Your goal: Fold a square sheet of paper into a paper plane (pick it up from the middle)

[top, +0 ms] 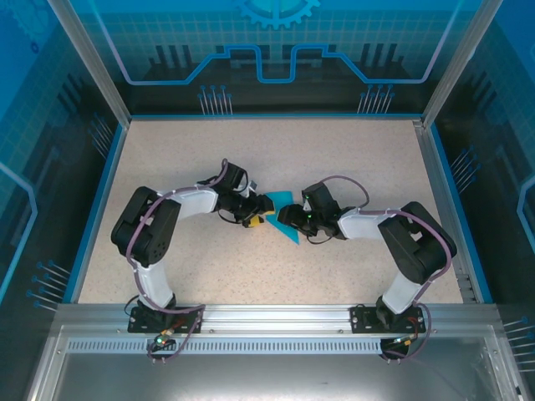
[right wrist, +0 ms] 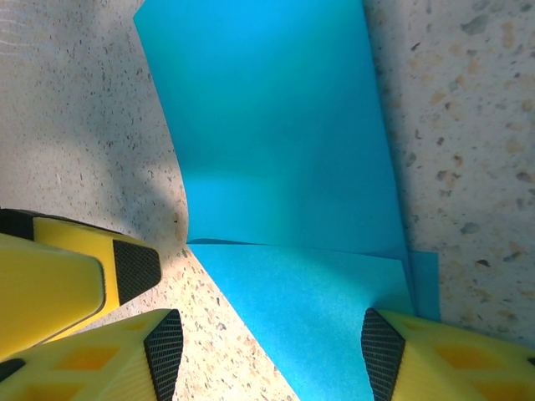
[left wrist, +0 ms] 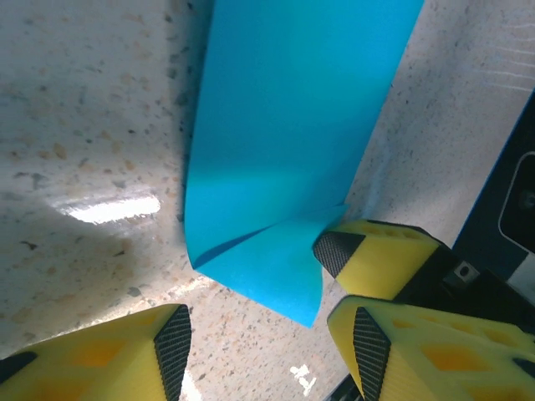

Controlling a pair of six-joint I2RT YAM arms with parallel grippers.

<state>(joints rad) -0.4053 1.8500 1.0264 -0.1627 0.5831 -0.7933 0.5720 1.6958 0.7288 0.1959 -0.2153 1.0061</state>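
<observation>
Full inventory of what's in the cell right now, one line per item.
turquoise-blue sheet of paper: 1, turquoise-blue, mid-table between the two grippers, partly folded with a flap creased over
speckled table top: 1, beige with blue edging, under everything
printed enclosure panels: 3, blue, back and both sides of the table
aluminium rail: 1, silver, near edge, carrying both arm bases
left arm: 1, black and white, reaching in from the left
right arm: 1, black and white, reaching in from the right
left gripper: 1, yellow with black pads, open, at the paper's corner
right gripper: 1, yellow with black pads, open, over the paper
</observation>
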